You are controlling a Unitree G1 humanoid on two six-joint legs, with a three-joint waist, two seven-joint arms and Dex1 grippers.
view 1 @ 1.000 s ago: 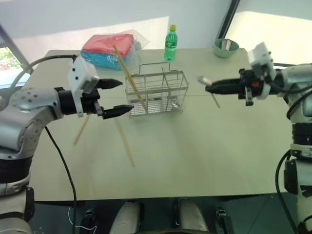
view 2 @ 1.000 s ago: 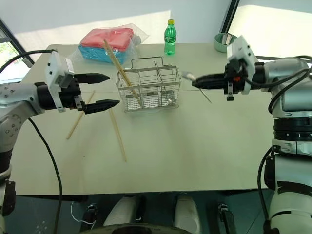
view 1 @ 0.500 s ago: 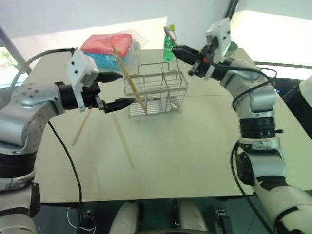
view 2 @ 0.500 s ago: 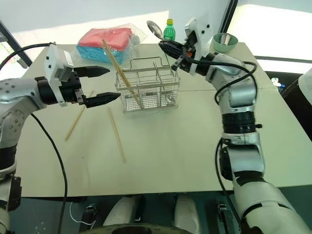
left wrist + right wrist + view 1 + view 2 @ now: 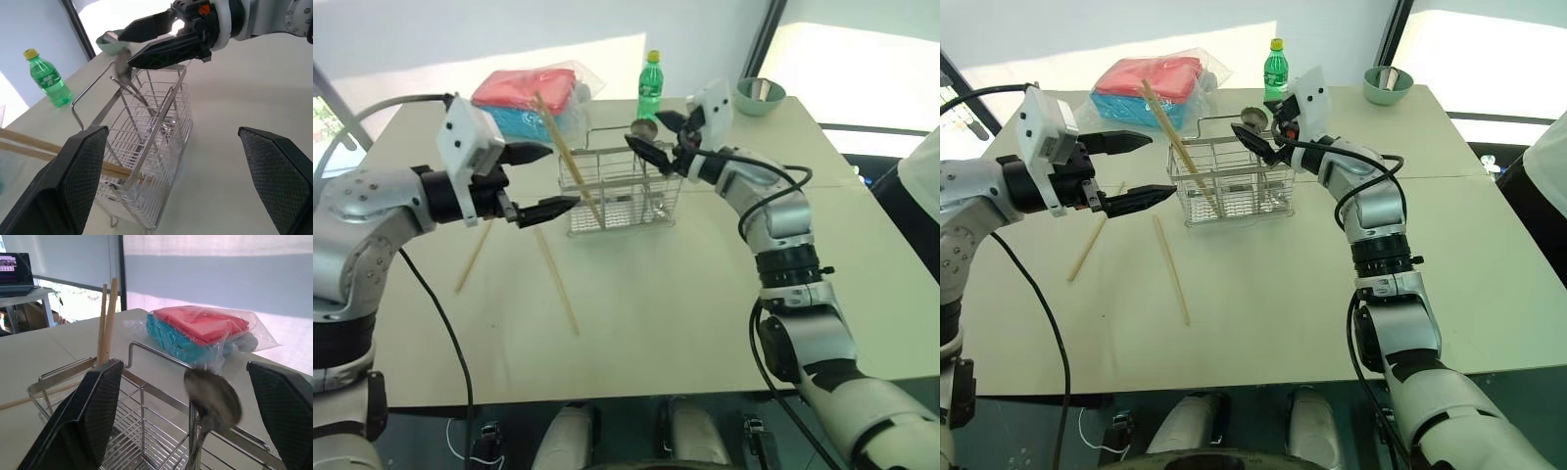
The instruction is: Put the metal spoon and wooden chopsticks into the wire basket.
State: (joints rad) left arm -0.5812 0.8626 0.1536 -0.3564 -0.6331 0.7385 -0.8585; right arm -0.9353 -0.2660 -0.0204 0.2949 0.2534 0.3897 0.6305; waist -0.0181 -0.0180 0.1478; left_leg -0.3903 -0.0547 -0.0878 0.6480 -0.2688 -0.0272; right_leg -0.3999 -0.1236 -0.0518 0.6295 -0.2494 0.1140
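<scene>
The wire basket (image 5: 625,188) stands mid-table. The metal spoon (image 5: 213,395) stands in its right end, bowl up and handle down among the wires. My right gripper (image 5: 646,131) hovers over that end, open, with a finger on each side of the spoon's bowl and not pressing it. Two wooden chopsticks (image 5: 105,318) lean out of the basket's left end. Two more lie on the table, one (image 5: 559,284) in front of the basket and one (image 5: 475,257) to its left. My left gripper (image 5: 564,176) is open and empty, held level just left of the basket.
Behind the basket stand a green bottle (image 5: 651,86) and a bagged pink and blue pack (image 5: 530,96). A green bowl (image 5: 761,95) sits at the far right corner. A person's white sleeve (image 5: 1549,162) shows at the right edge.
My right arm swung from the right side over to the basket with the spoon, then opened; the spoon now stands in the basket. The left gripper stayed put.
</scene>
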